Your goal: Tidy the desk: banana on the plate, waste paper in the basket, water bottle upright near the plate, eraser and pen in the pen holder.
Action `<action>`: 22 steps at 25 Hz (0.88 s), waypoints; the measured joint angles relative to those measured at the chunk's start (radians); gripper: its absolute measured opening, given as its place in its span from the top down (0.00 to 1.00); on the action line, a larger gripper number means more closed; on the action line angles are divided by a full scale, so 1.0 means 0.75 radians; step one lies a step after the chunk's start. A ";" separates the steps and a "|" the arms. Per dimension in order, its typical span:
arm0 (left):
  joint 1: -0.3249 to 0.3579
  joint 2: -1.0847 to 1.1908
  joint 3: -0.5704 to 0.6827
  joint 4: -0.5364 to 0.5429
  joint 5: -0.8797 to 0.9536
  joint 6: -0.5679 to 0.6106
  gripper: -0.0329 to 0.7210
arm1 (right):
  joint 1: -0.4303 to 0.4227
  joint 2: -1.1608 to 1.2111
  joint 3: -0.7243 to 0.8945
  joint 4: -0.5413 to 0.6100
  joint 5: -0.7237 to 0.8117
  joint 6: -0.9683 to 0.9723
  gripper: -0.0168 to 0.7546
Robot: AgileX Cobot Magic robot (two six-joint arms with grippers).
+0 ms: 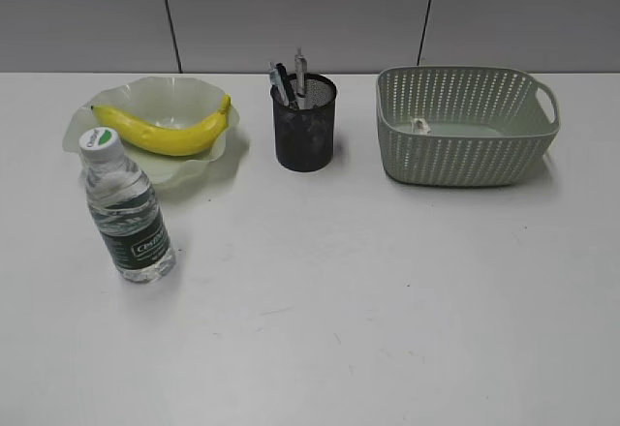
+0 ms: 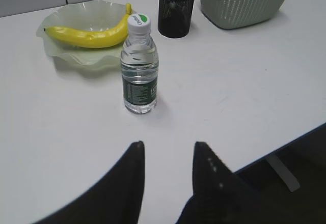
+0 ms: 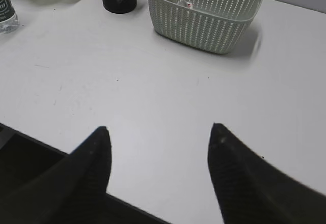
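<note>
I see the banana [image 1: 165, 132] lying on the plate [image 1: 82, 121], the water bottle [image 1: 126, 208] upright just in front of it, pens in the pen holder [image 1: 303, 126], waste paper [image 1: 419, 126] in the basket [image 1: 465, 155], and my left gripper [image 2: 167, 152] and right gripper [image 3: 159, 137] both spread, empty, over the desk [image 1: 387, 300].

Behind what I face stands a grey panelled wall [image 1: 291, 10], divided by thin dark vertical seams [image 1: 169, 15], while at the lower right of my left wrist view a pale metal support leg [image 2: 285, 173] slants across a dark floor [image 2: 308, 150]
</note>
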 joint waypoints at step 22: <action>0.734 0.000 0.000 -0.001 -0.001 0.001 0.64 | -0.505 0.000 0.000 0.001 0.000 0.007 0.36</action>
